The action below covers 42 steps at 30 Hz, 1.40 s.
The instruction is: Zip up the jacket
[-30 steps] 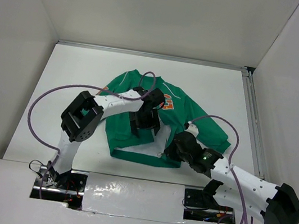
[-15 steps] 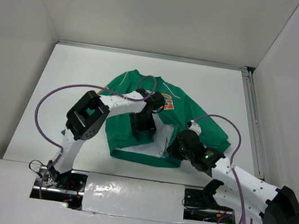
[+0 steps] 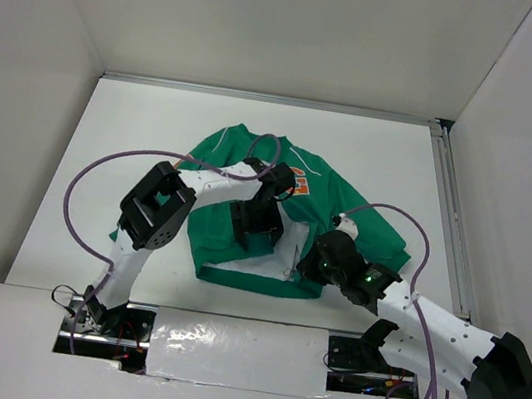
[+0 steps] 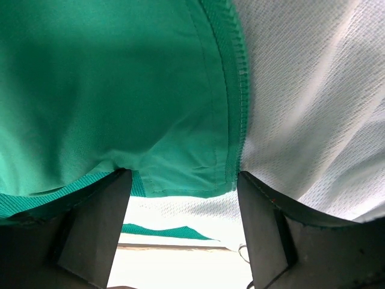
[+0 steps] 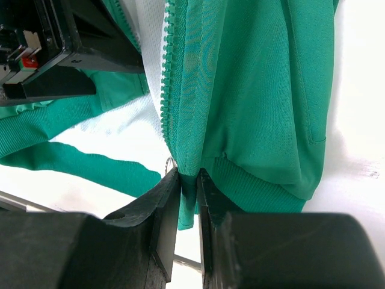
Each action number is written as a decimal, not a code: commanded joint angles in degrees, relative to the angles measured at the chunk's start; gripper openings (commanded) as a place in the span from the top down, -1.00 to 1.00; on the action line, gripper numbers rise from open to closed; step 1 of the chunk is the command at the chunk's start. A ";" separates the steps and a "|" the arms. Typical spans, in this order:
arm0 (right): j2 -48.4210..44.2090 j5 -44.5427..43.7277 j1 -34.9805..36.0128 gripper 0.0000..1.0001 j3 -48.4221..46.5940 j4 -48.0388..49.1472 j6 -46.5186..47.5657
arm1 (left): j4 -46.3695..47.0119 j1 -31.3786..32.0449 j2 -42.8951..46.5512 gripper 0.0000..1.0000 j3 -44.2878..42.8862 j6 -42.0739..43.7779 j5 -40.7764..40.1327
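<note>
The green jacket (image 3: 202, 235) lies open on the white table, orange patch (image 3: 302, 178) up and white lining showing down its middle. My left gripper (image 3: 259, 231) hangs over the left front panel. In the left wrist view it (image 4: 180, 180) is open, its fingers (image 4: 90, 229) straddling that panel's lower corner and zipper edge (image 4: 239, 90). My right gripper (image 5: 188, 186) is shut on the bottom hem of the right front panel, just below the zipper teeth (image 5: 165, 90). A small metal ring (image 5: 170, 162) shows beside its left finger.
White walls enclose the table (image 3: 114, 135) on three sides, and a metal rail (image 3: 450, 219) runs along its right edge. Purple cables (image 3: 98, 173) loop from both arms. The left gripper's black body (image 5: 54, 48) sits close to the upper left of the right wrist view.
The left arm's elbow has swung slightly right and its gripper has settled a little over the left panel. The right gripper has held its grip on the hem.
</note>
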<state>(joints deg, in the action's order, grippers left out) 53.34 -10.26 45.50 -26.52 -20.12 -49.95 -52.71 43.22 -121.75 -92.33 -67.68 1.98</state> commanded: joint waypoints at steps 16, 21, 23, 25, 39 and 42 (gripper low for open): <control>-1.84 -0.11 -1.81 0.53 1.30 0.43 1.88 | -0.03 0.11 -4.11 0.00 -0.66 0.53 -1.63; -0.26 -0.02 -1.99 0.53 1.56 0.96 1.53 | 0.68 0.02 0.45 0.61 0.66 1.76 -1.63; 0.09 -0.11 -1.99 0.54 1.48 1.22 1.53 | 1.29 0.02 3.00 0.66 1.28 2.98 -1.45; 0.45 -0.28 -2.08 0.54 1.48 1.40 1.70 | 2.87 0.02 4.76 0.67 2.51 4.04 -0.31; 5.98 -3.27 -4.71 0.68 2.00 3.68 0.91 | 9.55 -0.24 21.29 0.53 13.23 11.69 4.79; 8.26 -1.96 -6.73 0.77 2.97 4.82 0.56 | 9.20 -0.77 24.27 0.51 15.51 11.95 4.88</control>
<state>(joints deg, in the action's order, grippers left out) 60.03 -11.14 40.42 -24.73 -18.31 -48.99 -43.38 42.89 -101.03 -78.56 -58.13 4.84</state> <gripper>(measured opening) 0.129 0.244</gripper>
